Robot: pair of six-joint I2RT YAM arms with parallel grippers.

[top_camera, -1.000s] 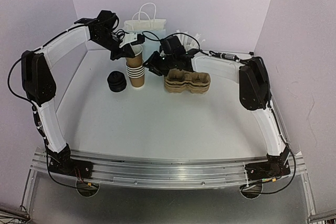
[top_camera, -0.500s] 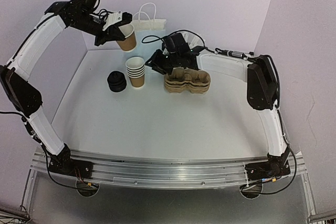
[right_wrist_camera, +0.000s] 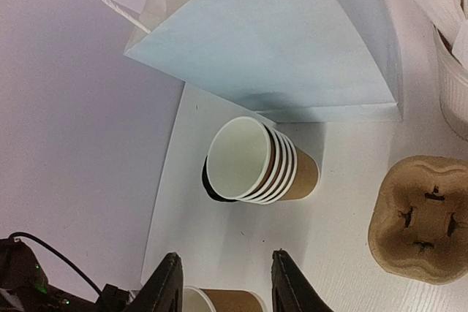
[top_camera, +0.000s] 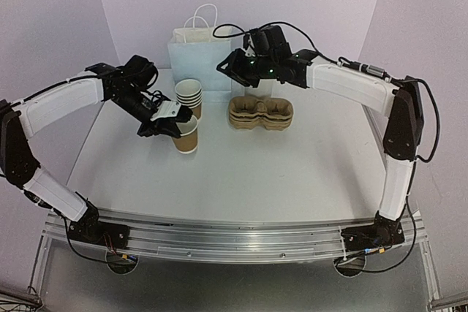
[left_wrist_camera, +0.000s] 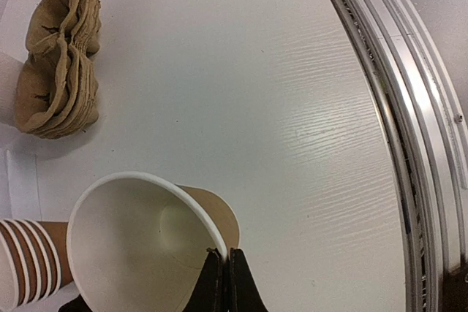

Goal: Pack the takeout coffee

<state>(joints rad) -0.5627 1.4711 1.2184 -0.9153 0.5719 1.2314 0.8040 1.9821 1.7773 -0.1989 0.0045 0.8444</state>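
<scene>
From above, one brown cup [top_camera: 186,137] is seen upright, just in front of the stack of cups [top_camera: 189,94]. Its rim is pinched tight by the left gripper [top_camera: 175,118]. The right gripper [top_camera: 232,69] is held up high by the paper bag [top_camera: 196,60], well apart from the cups.

In the left wrist view, the brown cup's [left_wrist_camera: 139,246] white rim is squeezed by the left gripper [left_wrist_camera: 221,283].

In the right wrist view, the right gripper [right_wrist_camera: 227,286] is spread wide and nothing is held. The stack of cups [right_wrist_camera: 256,160] is seen near it, not touched.
</scene>
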